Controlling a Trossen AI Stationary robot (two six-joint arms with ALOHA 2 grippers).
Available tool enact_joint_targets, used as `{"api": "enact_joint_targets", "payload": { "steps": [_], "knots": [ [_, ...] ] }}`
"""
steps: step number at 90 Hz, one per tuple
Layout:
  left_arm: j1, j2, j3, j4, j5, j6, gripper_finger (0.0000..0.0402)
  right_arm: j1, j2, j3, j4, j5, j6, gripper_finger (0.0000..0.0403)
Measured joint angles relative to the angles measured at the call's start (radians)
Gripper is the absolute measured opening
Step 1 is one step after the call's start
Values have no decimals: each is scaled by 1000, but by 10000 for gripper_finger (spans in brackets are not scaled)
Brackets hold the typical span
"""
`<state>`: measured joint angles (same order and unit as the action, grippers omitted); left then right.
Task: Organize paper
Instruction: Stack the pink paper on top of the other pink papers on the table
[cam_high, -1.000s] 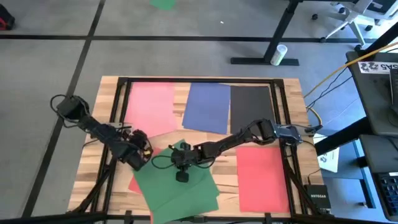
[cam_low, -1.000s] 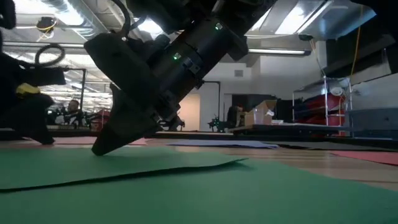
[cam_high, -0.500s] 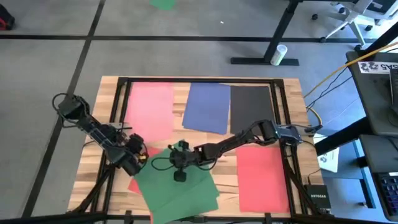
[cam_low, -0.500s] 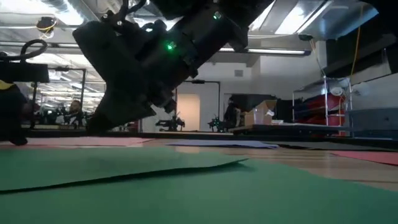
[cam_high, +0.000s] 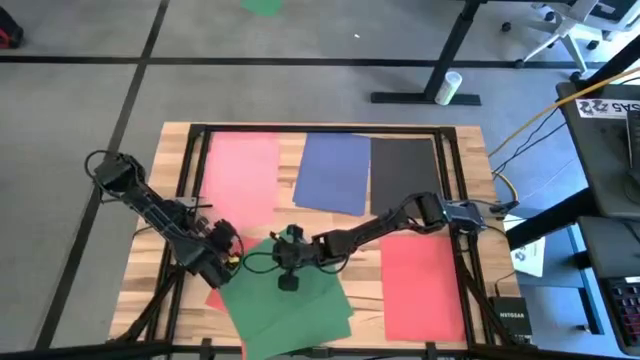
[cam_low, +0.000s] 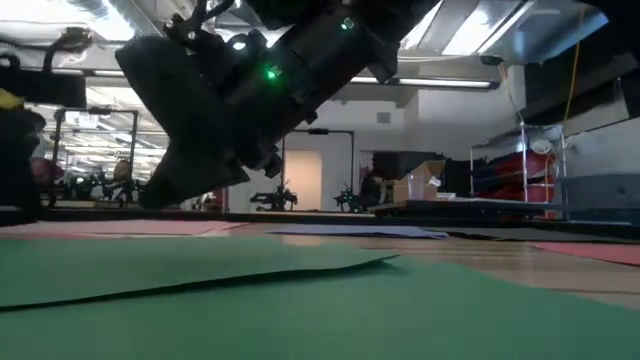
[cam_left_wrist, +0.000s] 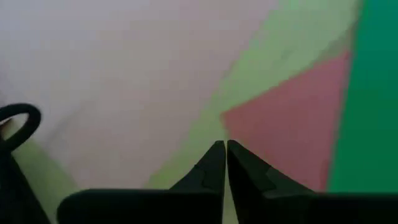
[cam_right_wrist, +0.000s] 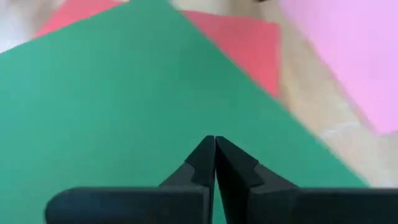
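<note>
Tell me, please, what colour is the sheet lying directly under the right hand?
Green. The right hand sits over the green sheet, clearest in the high view.

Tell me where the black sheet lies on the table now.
In the high view the black sheet lies flat at the table's far edge, right of centre, beside the blue sheet and beyond the red sheet.

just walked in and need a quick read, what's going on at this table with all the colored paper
A two-armed robot is sorting construction paper on a wooden table. Pink, blue and black sheets lie side by side along the far edge, and a red sheet lies near the right. The right gripper, fingers shut, is over the tilted green sheet. The left gripper, also shut, is at that sheet's left edge, where another red sheet peeks out.
</note>
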<state>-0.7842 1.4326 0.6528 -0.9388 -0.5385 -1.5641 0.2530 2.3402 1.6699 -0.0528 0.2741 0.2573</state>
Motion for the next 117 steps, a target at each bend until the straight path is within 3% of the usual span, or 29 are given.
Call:
{"api": "enact_joint_targets", "payload": {
  "steps": [9,27,44,70,117],
  "knots": [
    [-1,0,8,-3,26,9,0,-21,0,0,2,66,0,0],
    [-18,0,-66,24,114,-81,0,-76,0,0,49,69,0,0],
    [-68,-5,-111,102,104,-134,0,-142,19,0,122,-31,0,0],
    [-101,-2,-114,102,104,-183,0,-211,73,0,158,-80,26,0],
    [-114,-5,-148,111,90,-237,0,-195,106,3,143,-170,64,0]
  ]
}}
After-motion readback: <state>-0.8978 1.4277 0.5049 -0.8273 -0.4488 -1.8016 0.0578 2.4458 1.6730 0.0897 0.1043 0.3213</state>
